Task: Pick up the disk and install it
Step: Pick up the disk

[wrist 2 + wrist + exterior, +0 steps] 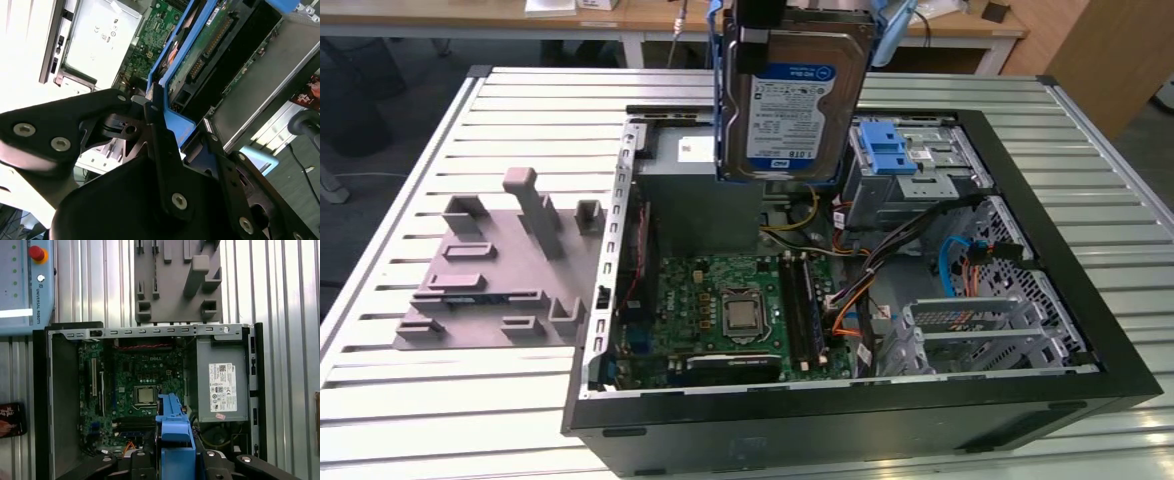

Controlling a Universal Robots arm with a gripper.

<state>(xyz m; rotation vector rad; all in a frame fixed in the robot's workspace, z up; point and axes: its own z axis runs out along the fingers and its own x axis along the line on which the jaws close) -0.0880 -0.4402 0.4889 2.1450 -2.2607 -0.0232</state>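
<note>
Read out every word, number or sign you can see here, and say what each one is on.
On the disk, the white-and-blue label: print too small to read.
On the power supply, the white sticker: text and symbols too small to read.
On the blue pendant: a maker's name along its edge, not quoted.
On the circuit board: a maker's mark, not quoted.
Nothing else legible.

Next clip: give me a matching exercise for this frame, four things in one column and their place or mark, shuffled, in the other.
1 disk
2 grey fixture
3 power supply box
4 drive cage

A has a blue latch
B held by the gripper above the open case
C on the table, outside the case
D bears a white sticker

Pairs: 1-B, 2-C, 3-D, 4-A
</note>
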